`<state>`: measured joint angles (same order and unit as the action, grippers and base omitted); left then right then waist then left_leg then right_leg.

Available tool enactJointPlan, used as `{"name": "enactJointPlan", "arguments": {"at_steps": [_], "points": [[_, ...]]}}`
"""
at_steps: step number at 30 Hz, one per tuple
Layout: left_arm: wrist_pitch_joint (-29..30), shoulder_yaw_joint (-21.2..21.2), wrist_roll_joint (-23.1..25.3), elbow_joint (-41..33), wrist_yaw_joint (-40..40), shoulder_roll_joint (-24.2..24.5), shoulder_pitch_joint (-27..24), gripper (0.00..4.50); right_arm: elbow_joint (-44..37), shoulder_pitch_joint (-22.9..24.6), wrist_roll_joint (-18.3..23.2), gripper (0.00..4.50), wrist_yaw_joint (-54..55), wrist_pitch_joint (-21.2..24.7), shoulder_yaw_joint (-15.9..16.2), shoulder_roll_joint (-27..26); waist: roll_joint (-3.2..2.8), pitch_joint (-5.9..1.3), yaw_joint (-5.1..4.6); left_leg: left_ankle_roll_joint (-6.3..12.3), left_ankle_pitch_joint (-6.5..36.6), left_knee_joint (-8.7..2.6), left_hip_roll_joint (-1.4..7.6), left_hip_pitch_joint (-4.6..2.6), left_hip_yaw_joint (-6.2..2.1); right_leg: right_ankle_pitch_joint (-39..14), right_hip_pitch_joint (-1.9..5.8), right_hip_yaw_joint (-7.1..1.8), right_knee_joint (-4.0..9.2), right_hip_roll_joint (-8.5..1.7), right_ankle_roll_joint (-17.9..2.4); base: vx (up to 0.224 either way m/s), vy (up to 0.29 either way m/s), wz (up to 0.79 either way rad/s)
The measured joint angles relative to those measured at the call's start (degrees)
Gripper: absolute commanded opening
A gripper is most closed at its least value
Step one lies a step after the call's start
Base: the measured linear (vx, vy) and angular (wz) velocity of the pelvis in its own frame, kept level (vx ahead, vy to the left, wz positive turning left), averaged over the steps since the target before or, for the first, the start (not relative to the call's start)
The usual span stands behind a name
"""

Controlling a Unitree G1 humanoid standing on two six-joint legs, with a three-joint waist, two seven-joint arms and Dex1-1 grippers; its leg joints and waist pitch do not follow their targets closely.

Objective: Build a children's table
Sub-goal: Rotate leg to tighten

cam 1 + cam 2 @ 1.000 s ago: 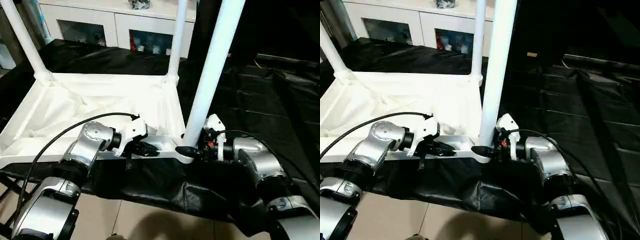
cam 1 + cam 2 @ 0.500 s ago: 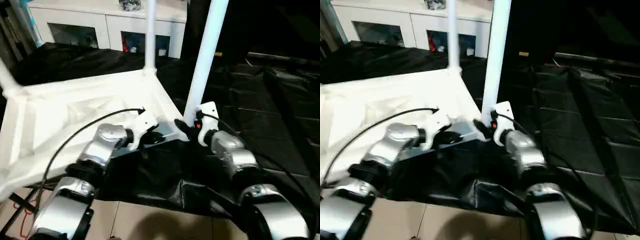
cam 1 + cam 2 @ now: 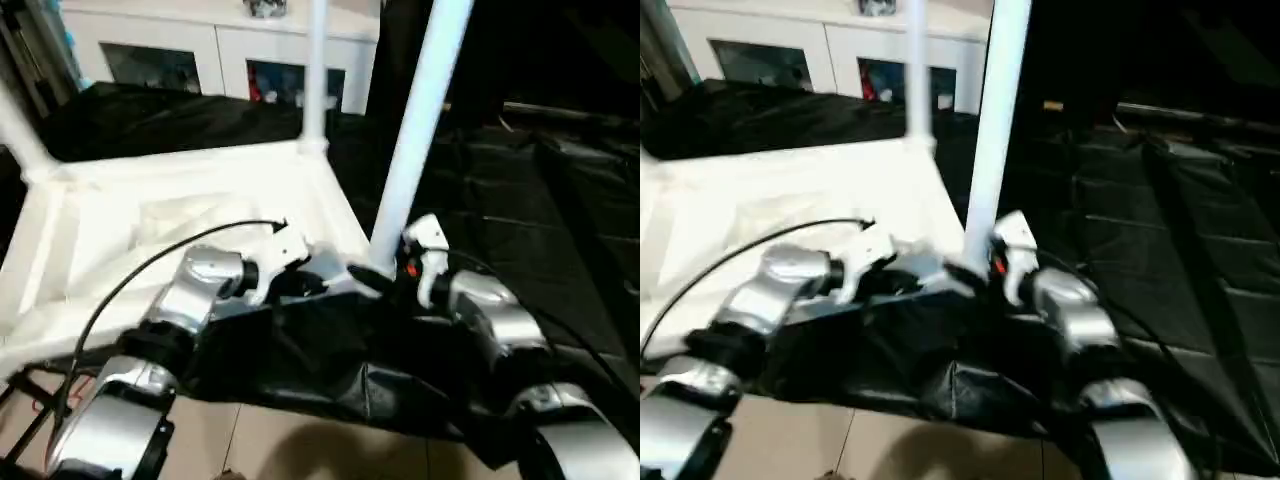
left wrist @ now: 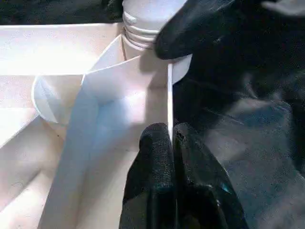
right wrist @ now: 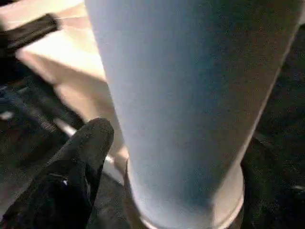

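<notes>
Since a second ago the upturned table top (image 3: 150, 215) sits skewed. Left gripper (image 4: 170, 143) pinches its near rim; right gripper (image 5: 90, 143) looks loosened beside the near-corner leg (image 3: 415, 120) (threads showing). Three legs up — fourth unseen.

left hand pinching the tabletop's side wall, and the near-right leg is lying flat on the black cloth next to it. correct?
Not quite. The left hand does pinch the tabletop's side wall, fingers shut on its thin edge, as the left wrist view shows. But the near-right leg is not lying flat: in the left eye view it stands upright in the corner socket of the upturned top.
</notes>
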<state>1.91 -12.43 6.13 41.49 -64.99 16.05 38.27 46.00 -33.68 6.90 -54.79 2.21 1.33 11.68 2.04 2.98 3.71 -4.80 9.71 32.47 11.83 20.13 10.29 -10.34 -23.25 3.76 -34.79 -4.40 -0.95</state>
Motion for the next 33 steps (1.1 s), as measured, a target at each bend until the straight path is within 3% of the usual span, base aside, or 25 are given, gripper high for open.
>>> {"name": "enactJointPlan", "arguments": {"at_steps": [9,20,24,29,33], "points": [[-2.35,-0.80,-1.61,0.90,-5.90,2.10,0.05,0.00,-4.73,0.74,1.17,3.50,-11.30,6.37,3.12,4.44,0.05,0.03,1.28,0.00,0.00,0.00,0.03,0.04,0.02,-0.01,-0.01,0.02,0.00,0.00,0.00,0.000,0.000,0.00],[-2.77,-1.06,-2.10,1.07,-9.72,2.91,0.05,0.00,-7.91,2.04,1.49,2.72,-14.37,10.03,3.61,5.56,0.10,0.06,1.51,0.00,0.01,0.00,0.03,0.04,0.03,-0.02,-0.01,0.02,0.00,0.00,0.01,0.000,0.000,0.00],[-2.75,-1.18,-2.26,1.08,-9.79,2.91,0.05,0.00,-8.41,2.24,1.48,2.67,-14.25,10.66,3.64,5.54,0.10,0.06,1.59,0.00,0.00,0.01,0.03,0.04,0.03,-0.02,0.00,0.02,0.00,0.00,0.01,0.000,0.000,0.00],[-1.83,-0.55,-1.92,1.54,-6.24,2.24,0.09,0.00,-6.82,2.21,1.23,2.65,-8.14,8.66,1.75,3.17,0.13,0.03,1.24,-0.01,-0.01,0.06,0.03,-0.07,0.04,-0.01,0.06,-0.01,-0.04,0.00,-0.01,0.000,0.000,0.00],[1.13,0.59,-0.21,2.50,1.98,-1.00,0.77,0.00,-1.57,-0.58,-0.28,2.64,6.42,6.46,-0.99,-1.18,0.15,0.00,0.03,-0.02,-0.01,0.14,-0.01,-0.13,0.00,-0.13,0.15,-0.05,-0.03,-0.01,0.21,0.000,0.000,0.00]]}}
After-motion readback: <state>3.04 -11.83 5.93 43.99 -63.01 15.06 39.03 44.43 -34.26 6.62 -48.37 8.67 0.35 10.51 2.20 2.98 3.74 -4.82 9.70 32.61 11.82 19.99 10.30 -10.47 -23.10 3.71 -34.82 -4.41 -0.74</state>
